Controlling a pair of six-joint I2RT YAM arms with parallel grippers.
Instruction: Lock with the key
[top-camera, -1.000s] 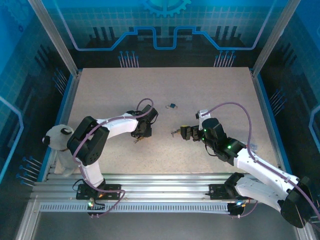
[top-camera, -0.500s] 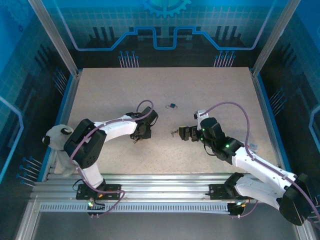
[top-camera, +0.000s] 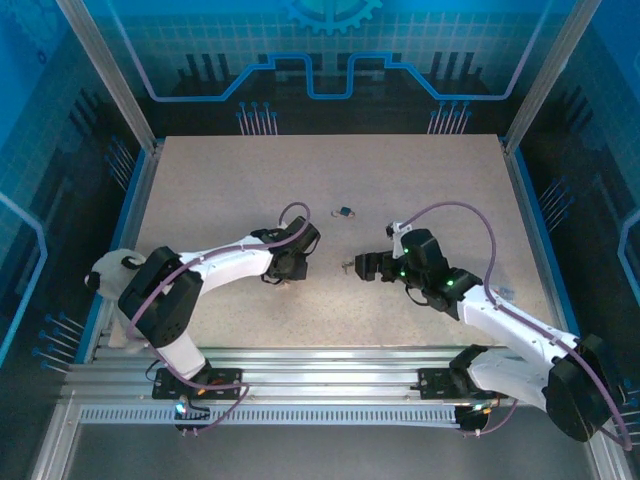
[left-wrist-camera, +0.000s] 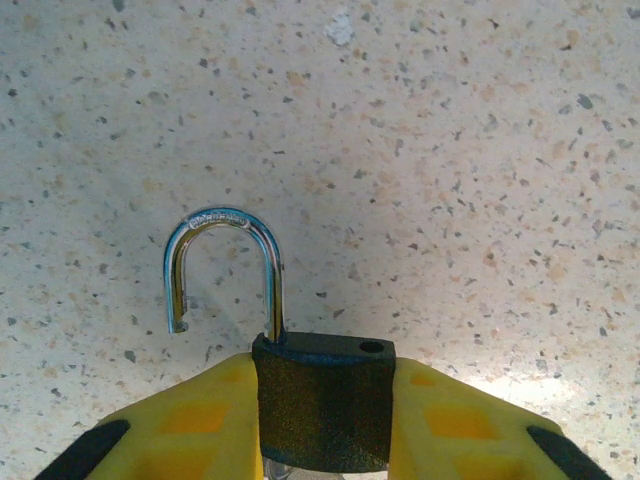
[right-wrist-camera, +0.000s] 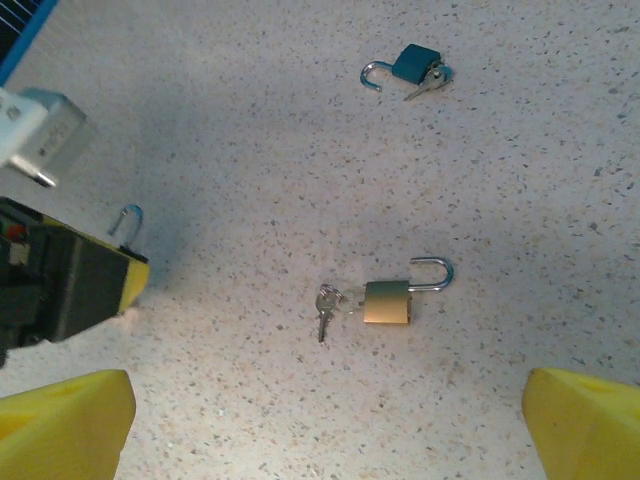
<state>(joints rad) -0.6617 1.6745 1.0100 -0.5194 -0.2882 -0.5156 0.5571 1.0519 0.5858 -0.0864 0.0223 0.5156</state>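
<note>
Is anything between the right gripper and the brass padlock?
No. The right wrist view shows bare table between the open right gripper and the brass padlock.

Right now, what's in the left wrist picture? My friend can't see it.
A dark metal padlock sits clamped between the yellow fingers of the left tool, its shiny silver shackle popped open. Behind it lies a speckled beige tabletop.
</note>
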